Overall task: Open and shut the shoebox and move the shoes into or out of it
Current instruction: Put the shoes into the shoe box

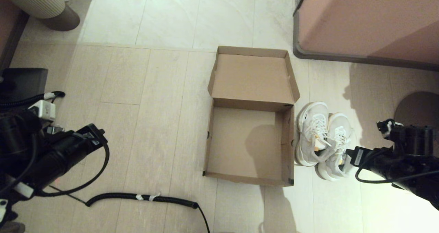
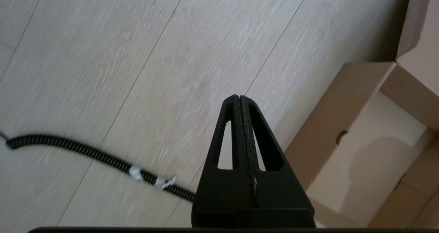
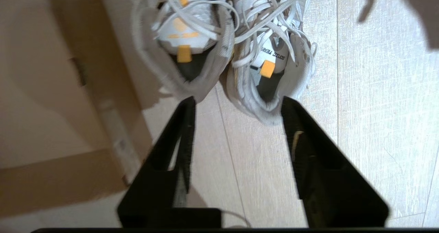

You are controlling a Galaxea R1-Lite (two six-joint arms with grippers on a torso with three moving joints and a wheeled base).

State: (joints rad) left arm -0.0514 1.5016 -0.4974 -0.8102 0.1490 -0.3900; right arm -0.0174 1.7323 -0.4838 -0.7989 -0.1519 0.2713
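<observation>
Right gripper point(image 3: 236, 102), jaws released, is sitting at the shoes' point(image 1: 322, 140) heels; shoes lying lengthwise toward 12 o'clock, beside box point(image 1: 250, 144). Left gripper point(image 2: 239, 99) clenched, w/ nothing held.

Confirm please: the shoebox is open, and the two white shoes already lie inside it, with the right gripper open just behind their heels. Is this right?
Not quite. The shoebox is open, but empty: the shoes stand on the floor beside it, on the robot's right, as the head view shows. The rest holds: the right gripper is open just behind their heels.
</observation>
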